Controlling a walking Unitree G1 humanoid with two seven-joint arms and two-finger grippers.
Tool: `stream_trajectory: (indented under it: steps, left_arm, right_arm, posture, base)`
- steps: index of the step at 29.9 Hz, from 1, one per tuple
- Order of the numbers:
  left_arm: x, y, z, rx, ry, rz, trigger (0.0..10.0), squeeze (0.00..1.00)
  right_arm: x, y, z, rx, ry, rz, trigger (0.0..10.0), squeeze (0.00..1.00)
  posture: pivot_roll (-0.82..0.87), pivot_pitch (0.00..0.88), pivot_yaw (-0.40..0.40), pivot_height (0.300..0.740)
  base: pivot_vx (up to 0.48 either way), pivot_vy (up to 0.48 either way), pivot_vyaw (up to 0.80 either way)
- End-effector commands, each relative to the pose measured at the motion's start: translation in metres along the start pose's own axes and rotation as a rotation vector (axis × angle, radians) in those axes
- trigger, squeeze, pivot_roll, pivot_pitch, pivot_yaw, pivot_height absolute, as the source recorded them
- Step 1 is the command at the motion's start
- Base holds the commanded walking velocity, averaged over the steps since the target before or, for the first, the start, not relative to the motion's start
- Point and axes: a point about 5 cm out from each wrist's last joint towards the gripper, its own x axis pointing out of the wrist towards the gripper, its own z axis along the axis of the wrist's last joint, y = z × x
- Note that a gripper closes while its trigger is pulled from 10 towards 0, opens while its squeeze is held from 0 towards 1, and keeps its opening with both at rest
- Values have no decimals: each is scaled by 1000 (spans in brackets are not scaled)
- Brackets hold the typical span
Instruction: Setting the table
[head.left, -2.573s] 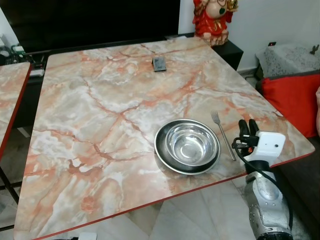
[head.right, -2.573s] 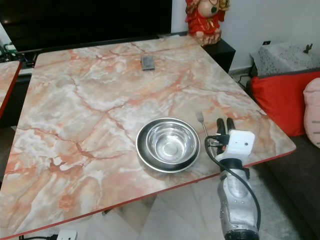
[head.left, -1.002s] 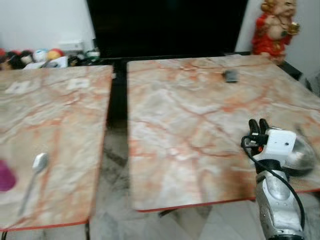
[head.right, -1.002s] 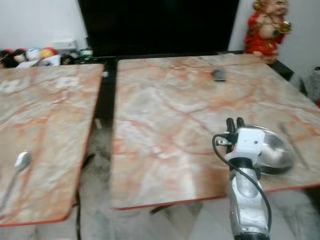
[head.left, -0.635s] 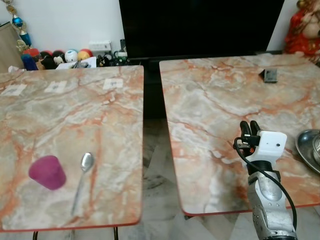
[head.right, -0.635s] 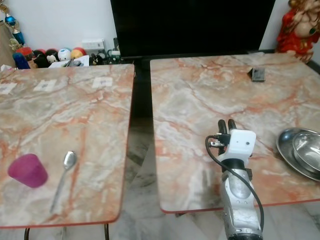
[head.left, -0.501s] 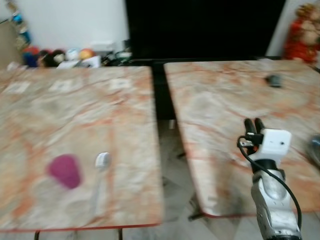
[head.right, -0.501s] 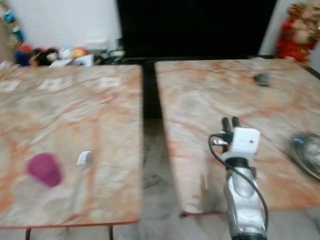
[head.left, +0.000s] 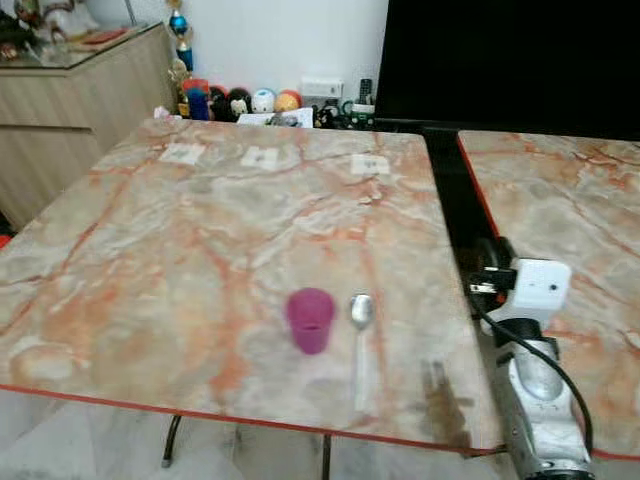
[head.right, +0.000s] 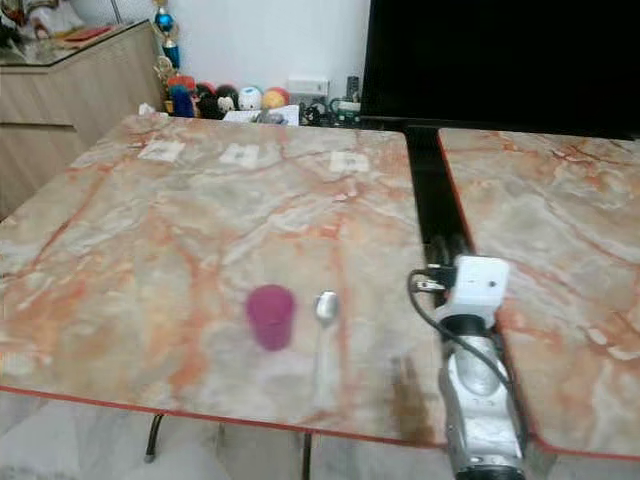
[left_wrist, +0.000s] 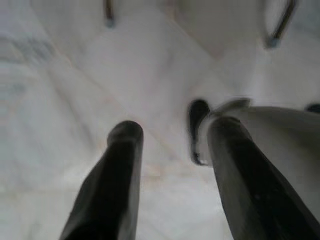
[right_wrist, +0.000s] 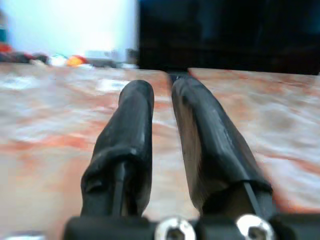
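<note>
A purple cup (head.left: 310, 319) stands upright near the front of the left marble table (head.left: 180, 230). Just to its right lies a metal spoon (head.left: 360, 340), bowl end pointing away from me. My right gripper (head.left: 488, 250) is raised over the dark gap between the two tables, to the right of the spoon. In the right wrist view its fingers (right_wrist: 137, 115) are partly open with nothing between them. My left gripper (left_wrist: 175, 127) hangs over the pale floor, open and empty.
A second marble table (head.left: 570, 210) stands to the right across a narrow gap (head.left: 450, 215). Behind are a black screen (head.left: 510, 60), a wooden cabinet (head.left: 70, 90) and small toys (head.left: 240, 100). Three paper labels (head.left: 262, 157) lie at the left table's far side.
The view has swung left: the left table with cup and spoon is now central, and the steel bowl has left the picture. My right arm keeps its raised pose.
</note>
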Motion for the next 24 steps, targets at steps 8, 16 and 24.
stream_trajectory:
  steps: [8,16,24]
  left_arm:
    - [-1,-1,-5,1,20,0,10000,0]
    - [-1,-4,-5,-2,18,-5,10000,0]
    - [-2,-11,-9,23,20,-20,10000,0]
  right_arm:
    - [-4,-2,7,8,-24,-30,10000,0]
    - [-17,-18,0,-21,33,-93,10000,0]
    - [-20,-14,-11,-28,119,-76,10000,0]
  posture:
    - [-3,90,-27,740]
    - [-14,111,-31,740]
    - [-15,123,-37,740]
  base:
    - [0,155,0]
    - [0,0,0]
    - [0,0,0]
